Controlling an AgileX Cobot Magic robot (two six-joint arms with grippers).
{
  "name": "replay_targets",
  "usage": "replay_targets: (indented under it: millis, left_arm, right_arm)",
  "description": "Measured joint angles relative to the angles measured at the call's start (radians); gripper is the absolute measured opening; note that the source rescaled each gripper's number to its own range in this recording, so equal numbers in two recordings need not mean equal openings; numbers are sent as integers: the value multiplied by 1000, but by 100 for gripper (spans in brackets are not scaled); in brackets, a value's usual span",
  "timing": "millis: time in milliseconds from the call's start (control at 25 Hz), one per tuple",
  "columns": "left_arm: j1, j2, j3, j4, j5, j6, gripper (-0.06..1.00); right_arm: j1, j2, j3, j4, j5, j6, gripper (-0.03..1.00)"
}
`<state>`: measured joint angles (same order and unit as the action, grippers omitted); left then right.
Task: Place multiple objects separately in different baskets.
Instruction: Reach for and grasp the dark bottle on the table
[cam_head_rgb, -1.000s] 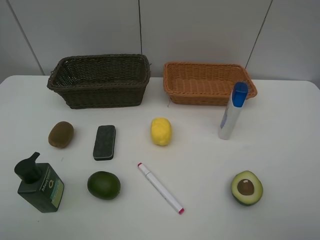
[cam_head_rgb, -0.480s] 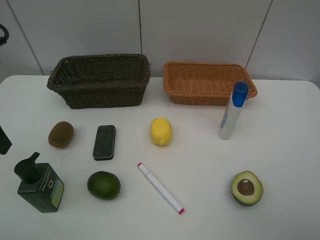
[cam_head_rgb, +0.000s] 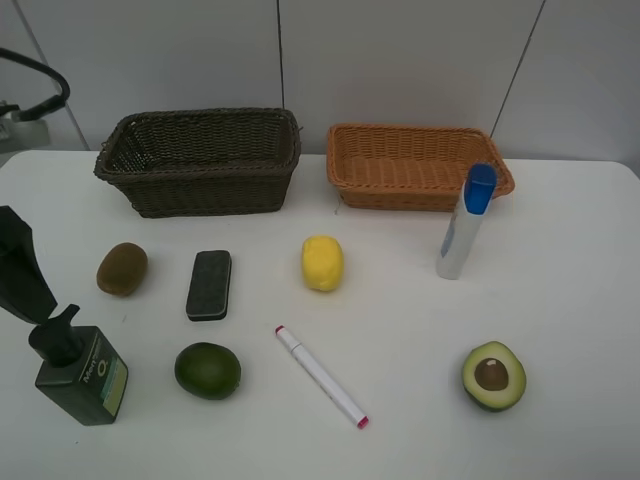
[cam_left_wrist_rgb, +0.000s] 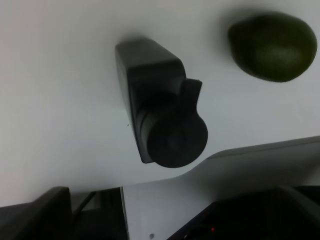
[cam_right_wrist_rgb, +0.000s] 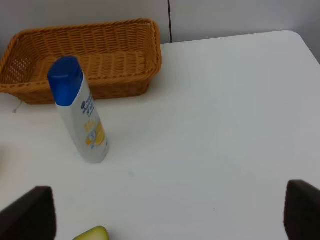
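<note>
On the white table lie a brown kiwi (cam_head_rgb: 122, 268), a black eraser block (cam_head_rgb: 209, 285), a yellow lemon (cam_head_rgb: 322, 263), a whole green avocado (cam_head_rgb: 208, 370), a pink-tipped marker (cam_head_rgb: 321, 377) and a halved avocado (cam_head_rgb: 493, 376). The blue-capped tube (cam_head_rgb: 465, 222) stands upright in front of the orange basket (cam_head_rgb: 418, 167). The dark basket (cam_head_rgb: 200, 160) sits at the back left. My left gripper (cam_head_rgb: 25, 275) hangs open just above the pump bottle (cam_head_rgb: 80, 370), whose head (cam_left_wrist_rgb: 170, 135) shows below it beside the avocado (cam_left_wrist_rgb: 272, 47). My right gripper (cam_right_wrist_rgb: 165, 215) is open, short of the tube (cam_right_wrist_rgb: 80, 112).
Both baskets hold nothing. A black cable (cam_head_rgb: 40, 95) curves in at the upper left. The table's front edge (cam_left_wrist_rgb: 260, 150) runs close in front of the pump bottle. Bare tabletop lies to the right of the tube (cam_right_wrist_rgb: 225, 125).
My left gripper has come in from the left edge and now hangs over the pump bottle. The black cable has appeared at the upper left. No object has moved.
</note>
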<state>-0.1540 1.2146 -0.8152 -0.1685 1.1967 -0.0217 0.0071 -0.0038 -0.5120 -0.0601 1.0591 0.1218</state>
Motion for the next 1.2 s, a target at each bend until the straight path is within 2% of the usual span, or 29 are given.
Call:
replay_targets:
  millis: [160,400,520,920,1200]
  left_arm:
    - [-131,46,0,97,0,-129,100]
    - [-198,129,0,55,-8,-184,100]
    - [-231,187,0,64,-39,-225,100]
    - [-240,329,10,100,-179,-255,100]
    - [-240,336,132,100,-301,-258,100]
  right_arm:
    - [0,0,0,0,0,0,100]
    - [0,0,0,0,0,0,100]
    - [0,0,0,0,0,0,100]
    - [0,0,0,0,0,0,100]
    - [0,0,0,0,0,0,100]
